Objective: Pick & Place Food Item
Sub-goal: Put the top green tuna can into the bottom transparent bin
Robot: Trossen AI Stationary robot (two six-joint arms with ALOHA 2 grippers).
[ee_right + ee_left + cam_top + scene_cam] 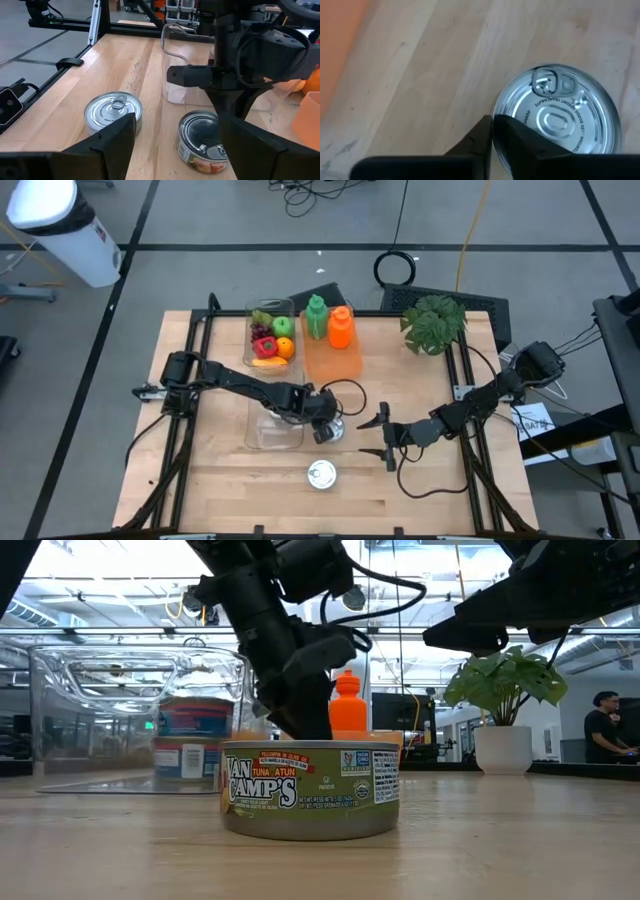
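Your left gripper [326, 427] sits directly over 1 can [331, 430] at the table's [220, 480] centre; its fingers are nearly closed. Your right gripper [382, 437] hovers just beside, fingers spread wide. A 2nd can [321, 475] stands nearer the front edge.

Two round silver pull-tab tins stand upright: one [331, 430] at frame centre, another [321, 475] just below it.
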